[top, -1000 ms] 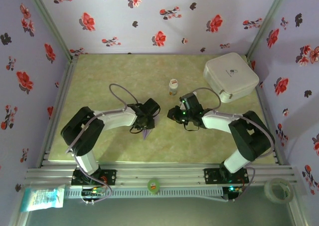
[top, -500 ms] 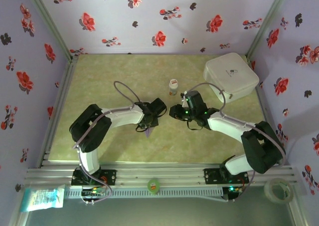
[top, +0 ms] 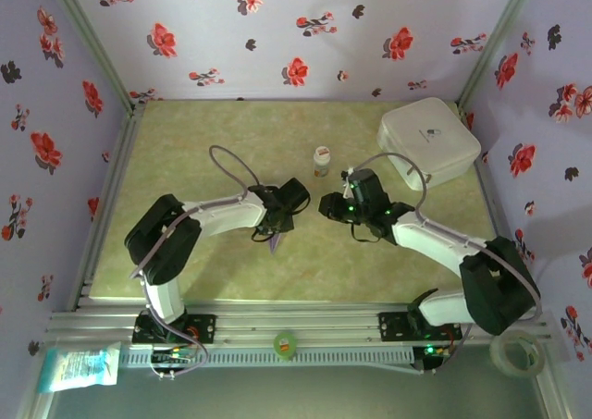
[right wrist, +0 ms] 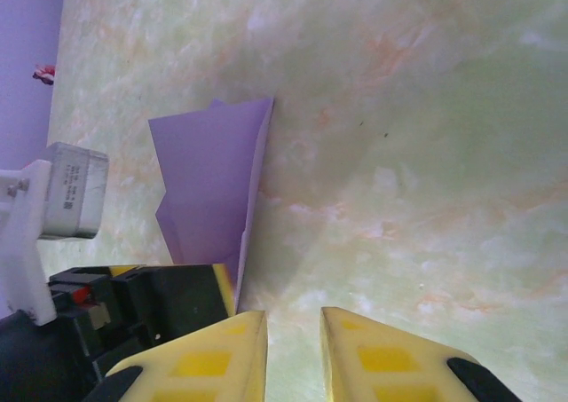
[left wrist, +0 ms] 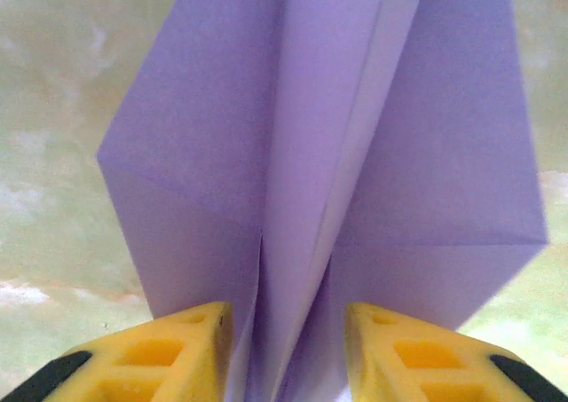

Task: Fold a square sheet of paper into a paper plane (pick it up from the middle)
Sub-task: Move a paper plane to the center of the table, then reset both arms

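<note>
The sheet of paper (top: pixel 274 243), pale lilac, is folded into a pointed dart shape with a raised centre fold and lies on the green table just below my left gripper (top: pixel 278 228). In the left wrist view the paper (left wrist: pixel 319 153) spreads out ahead, its centre fold running between the yellow fingers of my left gripper (left wrist: pixel 288 331), which stand apart with a gap on each side. My right gripper (top: pixel 326 206) hovers just right of it. From the right wrist, the paper (right wrist: pixel 213 180) lies left of my right gripper (right wrist: pixel 293 340), narrowly open over bare table.
A small white bottle (top: pixel 321 160) stands just behind the two grippers. A white rounded box (top: pixel 428 141) sits at the back right. A green tape roll (top: pixel 285 343) and a clear roll (top: pixel 516 352) rest by the front rail.
My left gripper has risen slightly above the paper and its fingers have spread wider. My right arm has stretched out and its gripper moved a little right.
</note>
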`<control>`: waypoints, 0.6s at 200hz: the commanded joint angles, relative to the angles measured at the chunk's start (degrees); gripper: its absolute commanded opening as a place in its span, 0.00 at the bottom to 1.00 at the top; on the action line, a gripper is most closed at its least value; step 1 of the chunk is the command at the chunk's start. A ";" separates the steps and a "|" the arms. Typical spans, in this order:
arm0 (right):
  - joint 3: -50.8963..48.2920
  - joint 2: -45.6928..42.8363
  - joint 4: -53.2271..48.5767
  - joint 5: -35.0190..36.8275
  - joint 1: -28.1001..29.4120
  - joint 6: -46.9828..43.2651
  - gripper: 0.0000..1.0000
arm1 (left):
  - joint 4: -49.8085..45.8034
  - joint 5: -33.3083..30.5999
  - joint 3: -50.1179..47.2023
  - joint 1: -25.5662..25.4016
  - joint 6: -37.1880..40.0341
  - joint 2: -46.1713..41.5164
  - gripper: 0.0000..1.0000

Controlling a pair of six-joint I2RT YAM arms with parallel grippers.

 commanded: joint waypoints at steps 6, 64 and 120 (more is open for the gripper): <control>-1.06 -2.89 -2.29 4.63 0.45 -1.14 0.23 | -1.60 -2.26 1.44 -0.30 1.13 -4.50 0.40; -0.63 -9.56 -8.18 13.80 0.28 -4.26 0.27 | 1.03 -3.87 -0.80 -0.30 4.50 -12.13 0.44; -1.66 -22.45 -16.38 43.79 0.06 -15.17 0.62 | 5.79 -17.95 -13.67 3.23 14.02 -30.42 0.55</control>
